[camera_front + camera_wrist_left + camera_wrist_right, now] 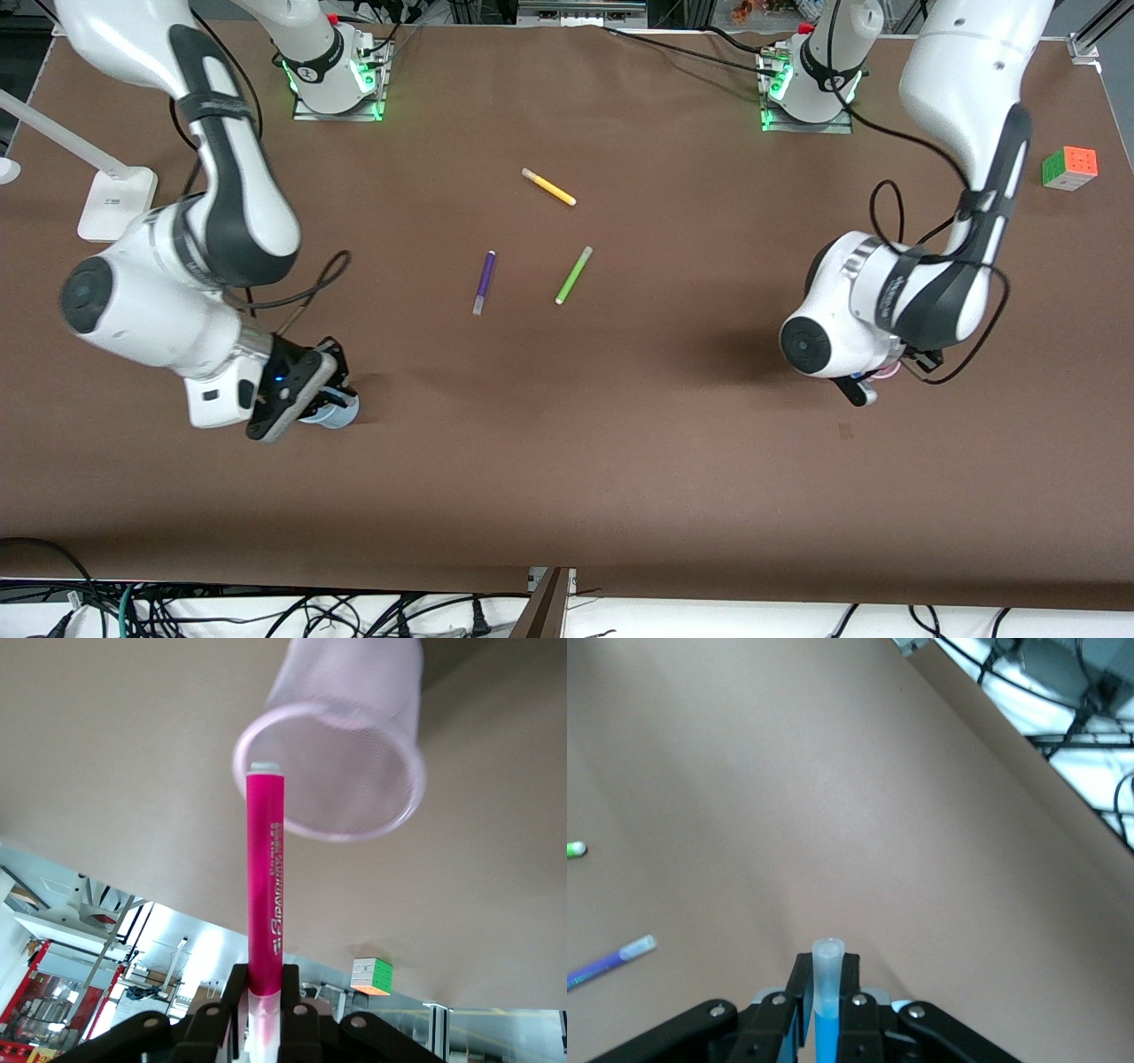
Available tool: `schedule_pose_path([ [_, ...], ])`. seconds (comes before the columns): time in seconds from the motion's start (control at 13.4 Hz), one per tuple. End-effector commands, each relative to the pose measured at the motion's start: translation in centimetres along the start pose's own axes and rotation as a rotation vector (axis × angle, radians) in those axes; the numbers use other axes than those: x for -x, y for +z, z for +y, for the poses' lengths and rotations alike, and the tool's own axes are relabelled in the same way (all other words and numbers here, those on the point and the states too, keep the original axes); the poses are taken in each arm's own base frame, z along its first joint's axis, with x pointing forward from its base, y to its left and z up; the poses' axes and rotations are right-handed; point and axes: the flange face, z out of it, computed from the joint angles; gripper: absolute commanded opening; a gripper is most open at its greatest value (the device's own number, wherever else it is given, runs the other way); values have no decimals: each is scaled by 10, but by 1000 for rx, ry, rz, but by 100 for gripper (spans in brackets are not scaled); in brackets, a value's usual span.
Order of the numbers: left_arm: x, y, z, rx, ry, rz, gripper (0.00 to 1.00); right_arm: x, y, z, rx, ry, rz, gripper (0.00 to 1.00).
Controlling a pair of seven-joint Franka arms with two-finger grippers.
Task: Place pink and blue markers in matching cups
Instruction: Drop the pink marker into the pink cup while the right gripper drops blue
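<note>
Magenta pink marker [266, 895] clamped in left end effector [264, 992]; right end effector [825, 992] clamps pale-ended blue marker [827, 992]

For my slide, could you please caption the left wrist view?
Left gripper holds the pink marker at the pink cup's rim.

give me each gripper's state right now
Left gripper: shut on the pink marker, over the pink cup.
Right gripper: shut on the blue marker, over the blue cup.
</note>
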Motion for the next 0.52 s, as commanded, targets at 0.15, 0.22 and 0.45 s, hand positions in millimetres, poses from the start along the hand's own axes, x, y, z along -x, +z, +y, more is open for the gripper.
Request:
schedule_pose_path([
  [0.15, -7, 1, 10, -23, 32, -35, 74, 24, 14, 28, -79, -158, 157, 1],
  [0.22, -6, 1, 8, -23, 22, -30, 100, 29, 20, 32, -92, -181, 183, 1],
  [0.45, 3, -12, 3, -18, -47, 3, 100, 48, 29, 47, -103, -227, 254, 1],
])
